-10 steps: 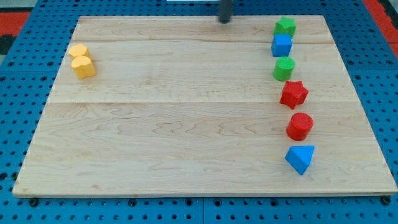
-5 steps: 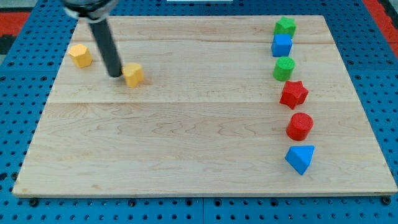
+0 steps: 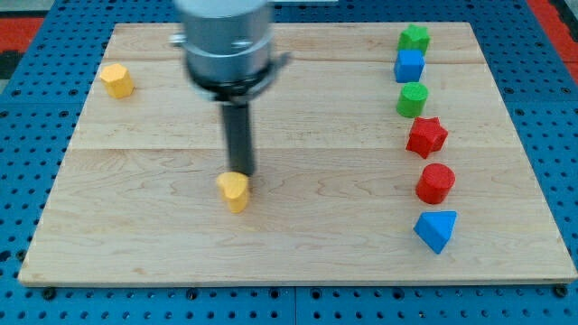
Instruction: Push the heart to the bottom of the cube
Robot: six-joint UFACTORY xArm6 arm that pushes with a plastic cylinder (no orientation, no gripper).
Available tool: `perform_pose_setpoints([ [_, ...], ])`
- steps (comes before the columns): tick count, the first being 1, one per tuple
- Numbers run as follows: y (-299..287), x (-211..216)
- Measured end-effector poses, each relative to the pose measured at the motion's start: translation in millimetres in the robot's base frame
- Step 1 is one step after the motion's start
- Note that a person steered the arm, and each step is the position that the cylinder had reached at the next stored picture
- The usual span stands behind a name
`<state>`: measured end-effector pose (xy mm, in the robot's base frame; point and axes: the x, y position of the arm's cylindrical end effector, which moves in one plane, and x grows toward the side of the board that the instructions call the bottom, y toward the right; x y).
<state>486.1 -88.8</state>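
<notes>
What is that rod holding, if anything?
Nothing is held: there is no gripper. My tip only meets the upper edge of the yellow heart, from the view's top.

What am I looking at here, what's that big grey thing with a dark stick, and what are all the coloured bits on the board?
It is a robot arm seen by one camera looking down at a wooden board. The arm has no jaws and holds nothing: it ends in a dark rod, and my tip slides along the board to push blocks. The tip sits at the top edge of a yellow heart near the middle. Another yellow block lies at the view's top left. Down the view's right run a green block, a blue cube, a green cylinder, a red star, a red cylinder and a blue wedge.
</notes>
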Motion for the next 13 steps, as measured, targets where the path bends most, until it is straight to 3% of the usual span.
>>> perform_pose_setpoints([
  [2,28.1,77.1],
  [4,-98.9,87.2],
  [5,-154.4,129.3],
  [6,-149.1,132.3],
  [8,-100.9,132.6],
  [10,2.5,132.1],
  [11,76.7,118.3],
  [12,134.9,71.5],
  [13,154.2,113.0],
])
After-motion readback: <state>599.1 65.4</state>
